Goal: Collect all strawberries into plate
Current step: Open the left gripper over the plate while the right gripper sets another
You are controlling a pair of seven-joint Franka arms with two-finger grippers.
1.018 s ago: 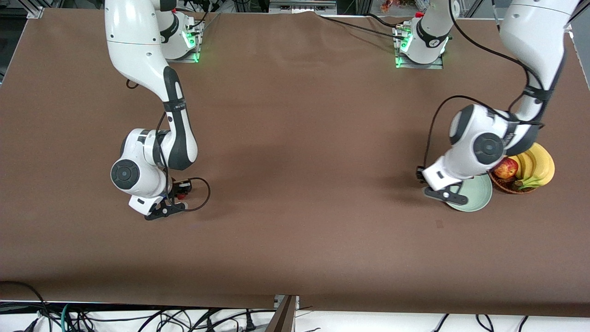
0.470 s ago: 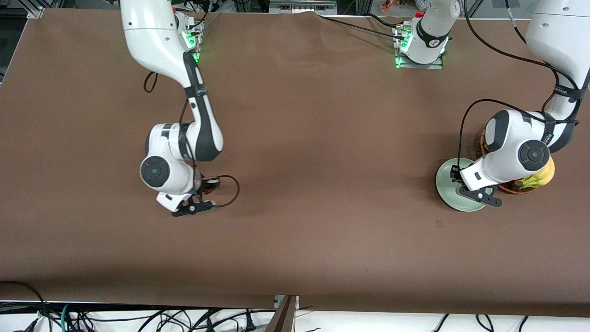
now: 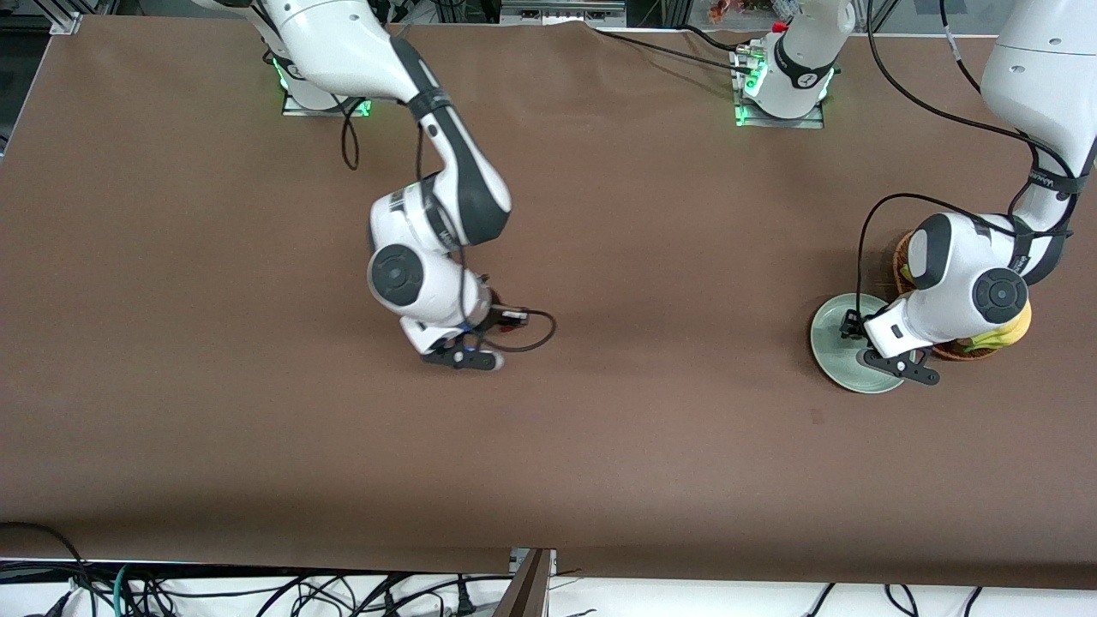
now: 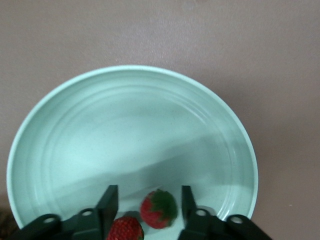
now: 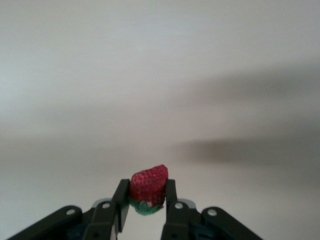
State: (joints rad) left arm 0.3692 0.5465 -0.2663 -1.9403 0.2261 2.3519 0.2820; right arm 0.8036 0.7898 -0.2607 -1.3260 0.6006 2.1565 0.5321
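The pale mint-green plate lies near the left arm's end of the table, beside the basket. In the left wrist view two strawberries rest on the plate. One strawberry lies loose between the fingers of my left gripper, which is open just above the plate. The other strawberry sits close to one finger. In the front view my left gripper hangs over the plate's basket-side half. My right gripper is shut on a third strawberry, leafy end toward the hand. My right gripper is in the air over the middle of the table.
A brown wicker basket with bananas stands right beside the plate, mostly covered by the left arm's wrist. Brown cloth covers the table. Cables trail from both wrists.
The right arm has swung from its own end to over the middle of the table, with the strawberry in its gripper. The left arm shifted over the plate toward the basket, then held still.
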